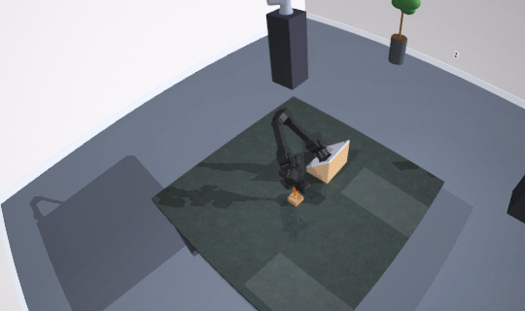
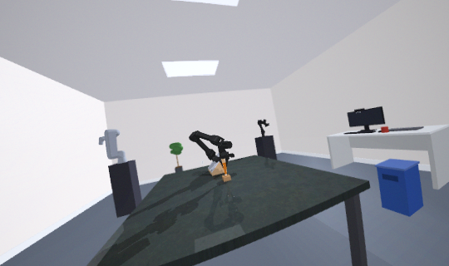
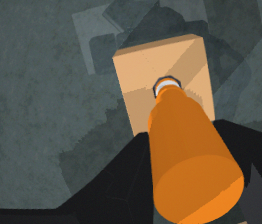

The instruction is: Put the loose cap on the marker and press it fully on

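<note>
Above the tan wooden holder block on the dark green worktop, my end effector pinches the orange cone-shaped cap, its mouth meeting the marker. I judge seating begins; next I press straight down.

Marker mostly hidden behind cap; fingers cut off.

One dark green table. One black six-joint arm on it, one gripper. One orange tapered cap. One tan wooden holder block. One tan wedge-shaped box. Two dark pedestals. One potted green plant. One white desk. One black monitor. One blue bin. Two ceiling lights.
</note>
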`<move>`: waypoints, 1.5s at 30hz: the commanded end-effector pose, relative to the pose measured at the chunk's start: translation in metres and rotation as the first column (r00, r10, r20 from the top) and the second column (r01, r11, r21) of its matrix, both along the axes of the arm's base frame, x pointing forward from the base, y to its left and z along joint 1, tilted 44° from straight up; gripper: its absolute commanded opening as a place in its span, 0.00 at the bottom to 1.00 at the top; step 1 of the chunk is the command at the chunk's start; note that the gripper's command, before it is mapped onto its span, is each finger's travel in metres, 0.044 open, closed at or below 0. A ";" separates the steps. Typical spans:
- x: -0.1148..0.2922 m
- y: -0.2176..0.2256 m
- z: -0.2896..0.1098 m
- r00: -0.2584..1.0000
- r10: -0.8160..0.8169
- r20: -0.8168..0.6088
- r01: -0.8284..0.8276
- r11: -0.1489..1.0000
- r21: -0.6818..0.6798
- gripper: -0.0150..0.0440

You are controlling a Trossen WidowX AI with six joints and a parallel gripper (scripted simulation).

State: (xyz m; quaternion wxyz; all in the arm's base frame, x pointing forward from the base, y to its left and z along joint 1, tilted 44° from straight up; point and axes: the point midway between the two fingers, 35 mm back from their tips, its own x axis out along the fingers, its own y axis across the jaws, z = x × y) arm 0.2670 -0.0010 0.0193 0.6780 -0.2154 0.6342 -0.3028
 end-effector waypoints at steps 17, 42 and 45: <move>-0.002 -0.024 -0.024 1.000 0.007 -0.008 -0.007 1.000 -0.010 0.25; -0.002 -0.025 -0.025 1.000 0.000 -0.004 0.000 1.000 -0.005 0.79; -0.002 -0.025 -0.025 1.000 0.000 -0.004 0.000 1.000 -0.005 0.92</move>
